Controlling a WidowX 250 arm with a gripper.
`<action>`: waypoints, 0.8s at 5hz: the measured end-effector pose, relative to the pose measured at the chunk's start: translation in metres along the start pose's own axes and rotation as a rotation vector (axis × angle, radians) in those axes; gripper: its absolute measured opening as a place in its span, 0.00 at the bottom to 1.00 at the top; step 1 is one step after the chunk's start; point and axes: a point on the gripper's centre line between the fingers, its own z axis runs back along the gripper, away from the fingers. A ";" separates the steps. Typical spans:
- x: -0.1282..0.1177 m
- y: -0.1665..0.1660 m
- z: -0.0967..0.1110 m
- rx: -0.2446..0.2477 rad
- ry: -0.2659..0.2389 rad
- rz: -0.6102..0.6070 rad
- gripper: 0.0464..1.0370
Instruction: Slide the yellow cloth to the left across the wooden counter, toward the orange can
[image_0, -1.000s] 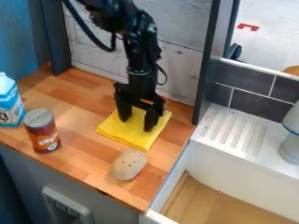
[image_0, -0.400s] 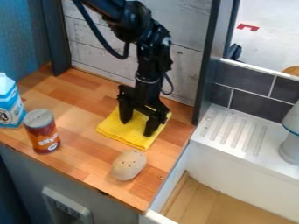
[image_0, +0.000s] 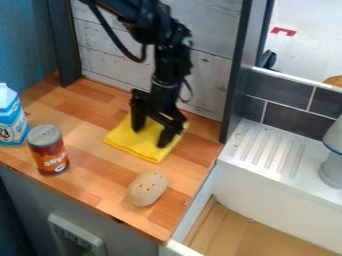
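In the camera view we see the black robot arm (image_0: 163, 55) come in from the top edge, a cable looping beside it, and its gripper (image_0: 149, 138) hangs down over a folded yellow cloth (image_0: 127, 140). The fingers are spread, one nearer the cloth's left side and one nearer its right, and we see yellow fabric between them; we cannot tell how firmly the tips meet it. The cloth lies flat on the wooden worktop (image_0: 87, 120), toward the back right part, in front of a wall of whitewashed planks (image_0: 210, 65). Nearer to us than the cloth, and apart from it, we find a pale brown potato (image_0: 147, 189) with small dark spots, close to the front right corner. Farther left, an orange-brown can (image_0: 48, 150) stands upright near the front edge, and just beside it, at the view's left edge, we see a blue and white carton (image_0: 12, 117), upright too. To the right of the worktop, past a dark post (image_0: 237, 70), we make out a white sink unit with a grooved drainboard (image_0: 270, 150), dark tiles (image_0: 294, 110) behind it.
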 end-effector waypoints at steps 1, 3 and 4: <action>-0.005 0.029 -0.007 -0.005 0.042 0.063 0.96; -0.016 0.060 -0.013 -0.001 0.099 0.112 0.96; -0.017 0.068 -0.014 0.014 0.096 0.099 0.96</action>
